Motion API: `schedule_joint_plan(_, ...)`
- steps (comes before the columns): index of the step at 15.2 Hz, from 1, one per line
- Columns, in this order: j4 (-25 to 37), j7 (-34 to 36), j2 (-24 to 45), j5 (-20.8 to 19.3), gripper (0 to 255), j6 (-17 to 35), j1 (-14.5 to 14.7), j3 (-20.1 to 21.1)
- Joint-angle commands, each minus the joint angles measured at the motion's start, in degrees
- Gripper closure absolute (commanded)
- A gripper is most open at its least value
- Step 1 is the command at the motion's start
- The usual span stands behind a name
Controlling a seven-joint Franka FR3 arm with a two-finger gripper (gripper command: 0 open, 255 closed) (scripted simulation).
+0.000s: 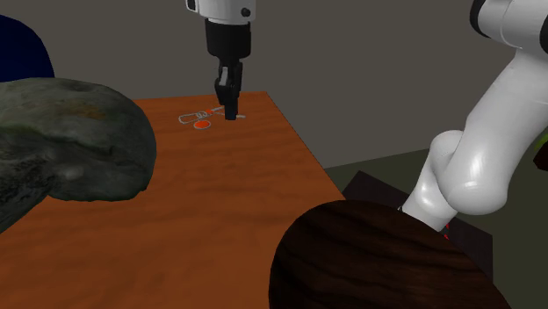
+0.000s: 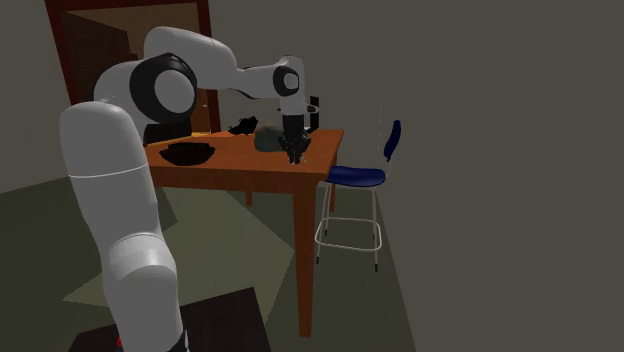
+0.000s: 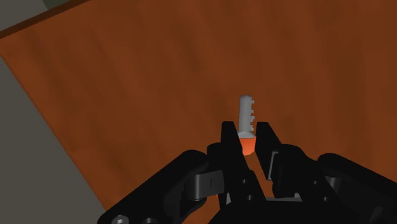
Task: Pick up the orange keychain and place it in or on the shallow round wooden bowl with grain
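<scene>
Keychain (image 3: 247, 127), lying on the table (image 1: 219, 202) near its far edge. Its orange-headed grey key sits between the fingers of the gripper (image 1: 230, 112), which are drawn in narrow and appear to pinch the orange head by its sides. Risk: the hold is at one end, so on lifting the rest of the chain may hang, swing and twist the head free. The bowl (image 1: 378, 255) stands well apart, near the stand, and a long carry gives so slight a pinch time to slip.
</scene>
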Motion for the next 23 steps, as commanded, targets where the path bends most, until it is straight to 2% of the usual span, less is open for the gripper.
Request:
schedule_joint_plan(1, -0.5, 0.0, 0.5, 0.3, 255, -0.1, 0.2, 0.3)
schedule_joint_plan(5, -0.5, 0.1, 0.5, 0.3, 255, -0.1, 0.3, 0.3)
schedule_joint_plan(23, 19.4, 1.4, 5.3, -1.4, 255, -15.4, 1.0, 0.9)
